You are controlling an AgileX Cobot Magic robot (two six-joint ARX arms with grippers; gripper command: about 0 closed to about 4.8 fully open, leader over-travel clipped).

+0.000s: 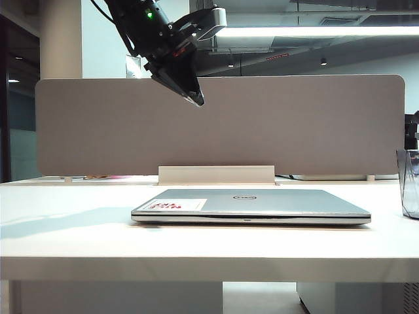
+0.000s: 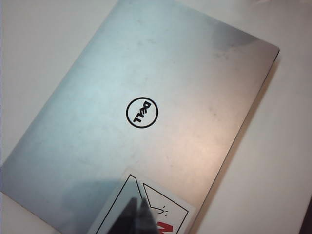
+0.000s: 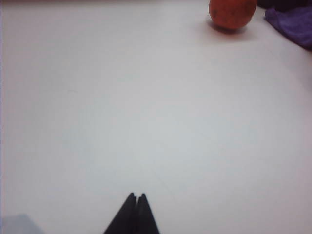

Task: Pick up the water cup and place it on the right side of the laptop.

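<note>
My left gripper (image 1: 196, 98), jaws pressed together and empty, hangs above the closed laptop (image 1: 252, 204) on the table (image 1: 65, 242), my right gripper (image 3: 136, 197), likewise closed and empty, sits over bare tabletop, and the cup (image 1: 409, 183) stands right of the laptop, apart.

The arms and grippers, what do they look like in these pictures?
In the exterior view the left gripper is black, tapering to a pointed tip, on a black arm with a small green light, black cables and a pale grey camera box. Both wrist views show only dark, wedge-shaped fingertips: left, and the right gripper.
</note>
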